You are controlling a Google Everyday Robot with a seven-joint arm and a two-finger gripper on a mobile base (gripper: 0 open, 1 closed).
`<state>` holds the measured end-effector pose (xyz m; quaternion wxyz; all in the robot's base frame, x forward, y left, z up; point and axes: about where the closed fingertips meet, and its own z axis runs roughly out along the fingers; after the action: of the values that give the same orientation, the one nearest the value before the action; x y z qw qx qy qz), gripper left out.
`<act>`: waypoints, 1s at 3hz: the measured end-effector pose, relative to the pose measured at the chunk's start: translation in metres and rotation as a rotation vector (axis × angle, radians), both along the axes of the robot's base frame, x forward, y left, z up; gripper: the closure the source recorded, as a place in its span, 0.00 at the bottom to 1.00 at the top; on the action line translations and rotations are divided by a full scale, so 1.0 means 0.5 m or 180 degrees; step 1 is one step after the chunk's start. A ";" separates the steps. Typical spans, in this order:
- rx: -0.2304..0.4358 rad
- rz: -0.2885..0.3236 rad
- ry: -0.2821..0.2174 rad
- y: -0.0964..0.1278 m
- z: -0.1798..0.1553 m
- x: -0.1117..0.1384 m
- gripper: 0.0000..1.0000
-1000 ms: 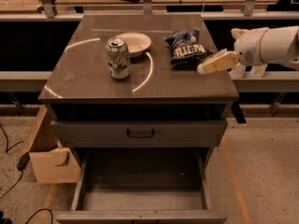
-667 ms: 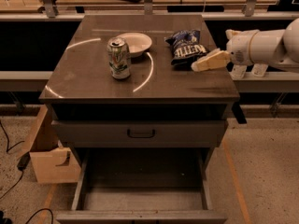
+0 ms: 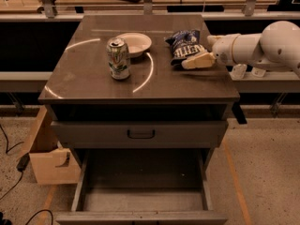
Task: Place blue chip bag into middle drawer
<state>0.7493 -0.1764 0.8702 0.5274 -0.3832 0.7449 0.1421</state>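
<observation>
Far left, on the speckled floor against the cabinet's side: a brown cardboard box point(image 3: 51, 161), with a dark cable point(image 3: 9, 144) trailing just left of it.

Next, left of centre on the dark grey counter point(image 3: 84, 86): a green-and-silver drink can point(image 3: 118, 58), upright. Just behind and right of the can: a shallow white bowl point(image 3: 136, 43), close by, though cannot tell whether touching. Across the counter around both: a bright curved streak of reflected light.

Below the counter's near edge, at centre: a grey drawer front point(image 3: 93, 135) with a black loop handle point(image 3: 141, 134), nearly flush with the cabinet. Under that, pulled well out toward the near side: the middle drawer point(image 3: 140, 200), with plain grey floor, thin side walls and flat front edge on show.

Right of centre on the counter, toward the far side: the blue chip bag point(image 3: 185, 43), crinkled, dark blue with white lettering, lying flat on the surface and well apart from the middle drawer. Against the bag's near right corner: the gripper point(image 3: 198, 60), cream-coloured, pointing left and low over the counter. Not clenched on the bag, though cannot tell whether closing on it or released.

Farther right: the white arm point(image 3: 262, 46), thick and rounded, reaching in from the right edge past the counter's right side.
</observation>
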 end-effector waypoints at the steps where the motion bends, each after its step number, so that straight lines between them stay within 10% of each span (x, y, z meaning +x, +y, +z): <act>1: 0.0029 0.0138 0.0032 0.023 -0.020 0.001 0.41; 3: 0.0106 0.0469 -0.0003 0.021 0.053 -0.074 0.89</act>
<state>0.7124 -0.1657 0.8968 0.5221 -0.4282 0.7120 0.1927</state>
